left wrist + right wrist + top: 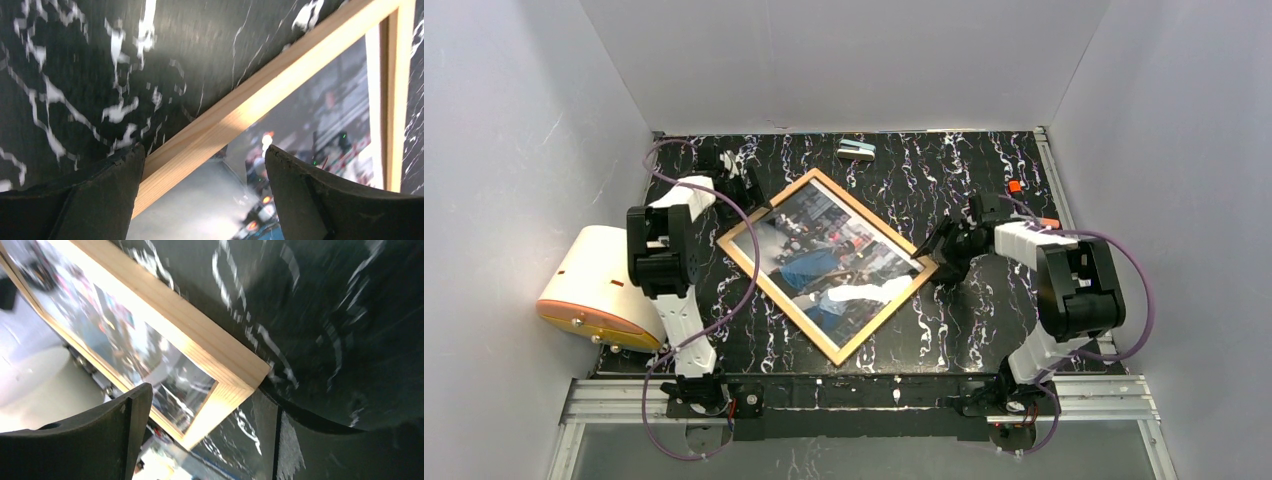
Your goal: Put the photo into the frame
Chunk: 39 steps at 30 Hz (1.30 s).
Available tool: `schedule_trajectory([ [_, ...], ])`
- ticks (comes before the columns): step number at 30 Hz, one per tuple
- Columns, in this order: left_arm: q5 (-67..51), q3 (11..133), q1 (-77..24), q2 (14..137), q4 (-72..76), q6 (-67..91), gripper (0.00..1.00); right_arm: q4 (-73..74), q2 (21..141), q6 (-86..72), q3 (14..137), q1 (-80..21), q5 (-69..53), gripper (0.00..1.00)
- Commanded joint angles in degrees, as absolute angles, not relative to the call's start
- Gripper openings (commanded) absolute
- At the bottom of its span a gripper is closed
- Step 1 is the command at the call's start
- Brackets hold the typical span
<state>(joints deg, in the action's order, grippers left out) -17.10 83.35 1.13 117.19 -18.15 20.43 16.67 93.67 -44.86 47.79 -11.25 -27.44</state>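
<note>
Although the photo (829, 255) lay within the frame (876, 219) and filled its light-wood border, the views did not show whether it sat under the pane or on top of it; a white glare crossed its near part. The frame itself lay flat at the middle of the desk (964, 170), turned like a diamond, its long axis running from far left to near right. The left gripper (204, 157) stood at the short far-left side, jaws spread and straddling the wooden rail, one finger on the desk side just beside the wood, the other over the print. The right gripper (210, 400) stood at the right corner, likewise spread, with that corner between its fingers and nothing clamped. Both were about equally near, one at each end of the frame, so any squaring or lifting would likely have turned on closing across those two edges together. A small pale block (856, 150) lay well apart at the far edge.
</note>
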Motion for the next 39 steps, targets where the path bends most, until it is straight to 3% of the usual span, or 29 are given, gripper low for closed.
schedule_trajectory([
  [1,-18.1,77.0,-0.1,111.7,-27.4,23.3,0.87,11.4,97.7,-44.2,53.9,-7.3,-24.2,0.80],
  [9,-24.3,67.1,-0.1,103.4,-28.8,25.7,0.86,9.5,105.5,-38.3,63.3,-3.8,-32.2,0.79],
  [24,-30.2,50.3,-0.1,89.3,-28.6,27.8,0.85,2.2,113.9,-42.0,72.6,-1.4,-35.6,0.78],
  [32,-31.1,50.5,-0.1,87.4,-29.0,26.7,0.85,2.3,115.6,-40.0,76.9,-1.4,-36.0,0.77],
  [39,-18.1,58.6,-0.1,86.0,-37.1,22.8,0.93,14.4,113.4,-35.7,82.9,-0.8,-22.8,0.78],
])
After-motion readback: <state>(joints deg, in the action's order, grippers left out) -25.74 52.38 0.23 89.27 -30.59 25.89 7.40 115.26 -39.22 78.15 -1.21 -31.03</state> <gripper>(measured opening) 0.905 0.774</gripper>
